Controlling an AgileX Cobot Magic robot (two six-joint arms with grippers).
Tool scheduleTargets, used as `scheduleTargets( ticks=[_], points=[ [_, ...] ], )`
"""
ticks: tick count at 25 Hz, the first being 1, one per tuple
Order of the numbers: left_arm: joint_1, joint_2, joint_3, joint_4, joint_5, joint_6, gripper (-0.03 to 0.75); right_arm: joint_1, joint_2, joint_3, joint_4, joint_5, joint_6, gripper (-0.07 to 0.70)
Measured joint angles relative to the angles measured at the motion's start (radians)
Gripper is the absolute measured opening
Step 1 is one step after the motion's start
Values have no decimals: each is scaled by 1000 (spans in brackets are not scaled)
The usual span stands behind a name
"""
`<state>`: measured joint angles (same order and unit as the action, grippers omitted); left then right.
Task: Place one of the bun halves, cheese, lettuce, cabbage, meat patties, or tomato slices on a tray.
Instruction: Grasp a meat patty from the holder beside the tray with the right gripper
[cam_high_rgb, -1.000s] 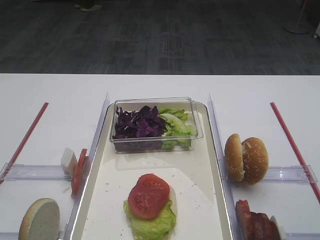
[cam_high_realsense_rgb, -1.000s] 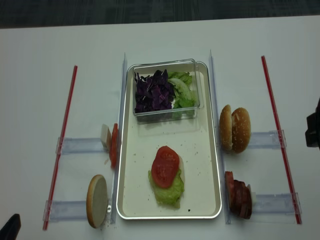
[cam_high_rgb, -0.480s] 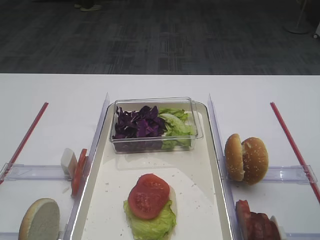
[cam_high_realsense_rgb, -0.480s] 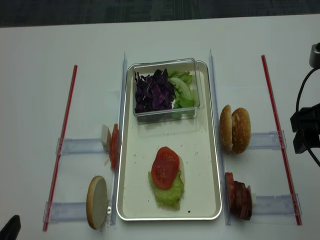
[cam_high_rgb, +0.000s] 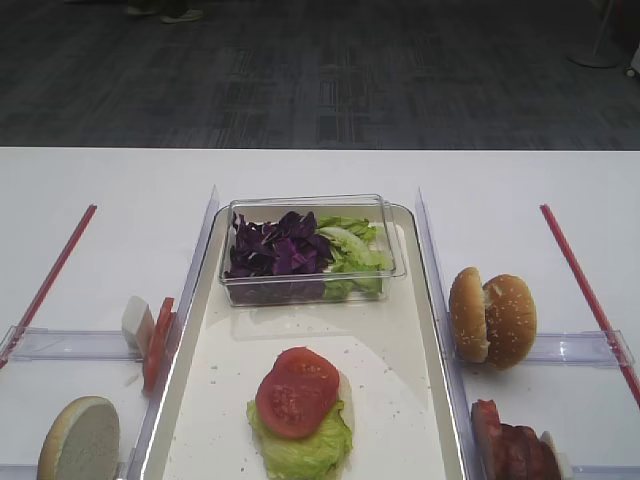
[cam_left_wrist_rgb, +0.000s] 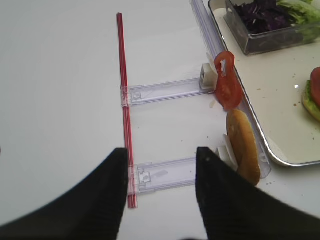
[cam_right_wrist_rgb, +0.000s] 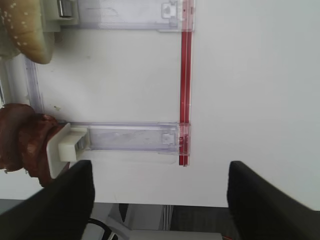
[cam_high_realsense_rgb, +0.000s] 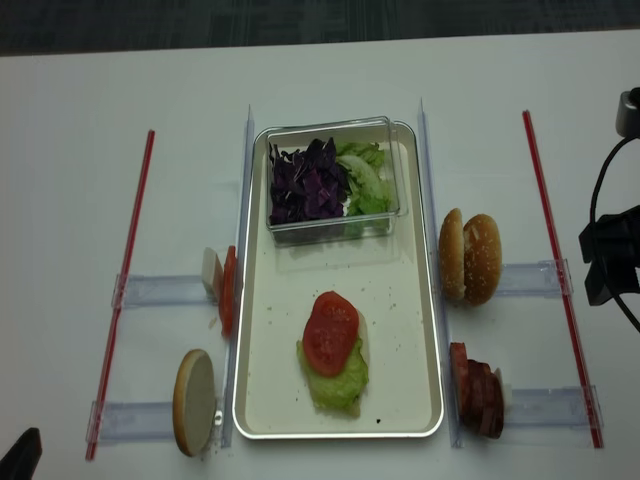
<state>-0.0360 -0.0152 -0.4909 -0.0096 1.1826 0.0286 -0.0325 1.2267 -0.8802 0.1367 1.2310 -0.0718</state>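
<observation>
Tray (cam_high_realsense_rgb: 420, 300): long, cream-white, speckled, shiny metal rim. On it, near end: ruffled green lettuce (cam_high_realsense_rgb: 335, 380) w/ a glossy red tomato slice (cam_high_realsense_rgb: 330, 333) on top. Far end: clear box (cam_high_realsense_rgb: 332, 178) w/ purple cabbage (cam_high_realsense_rgb: 305, 182) & more green leaves. Right of tray: two sesame buns (cam_high_realsense_rgb: 471, 258) on edge, patties (cam_high_realsense_rgb: 477, 391) stacked nearer. Left of tray: a bun half (cam_high_realsense_rgb: 194, 401) & tomato on edge. Right gripper (cam_right_wrist_rgb: 160, 200) out beyond the patties, jaws wide apart, holding nothing. Left gripper (cam_left_wrist_rgb: 160, 200) left of tray, jaws apart, empty.

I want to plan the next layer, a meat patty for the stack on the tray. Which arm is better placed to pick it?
The right arm, probably. Its open tool hovers close to the meat patties, which stand right of the tray.
</observation>
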Motion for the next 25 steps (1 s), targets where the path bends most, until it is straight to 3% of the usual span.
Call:
scheduleTargets(
  ticks=[8,15,25],
  points=[
    [0,0,0,0,0,0,293,0,0,0,75,0,-14,499],
    [0,0,0,0,0,0,293,0,0,0,114,0,-35,494],
    [0,0,0,0,0,0,293,128,0,0,84,0,7,579]
  ],
)
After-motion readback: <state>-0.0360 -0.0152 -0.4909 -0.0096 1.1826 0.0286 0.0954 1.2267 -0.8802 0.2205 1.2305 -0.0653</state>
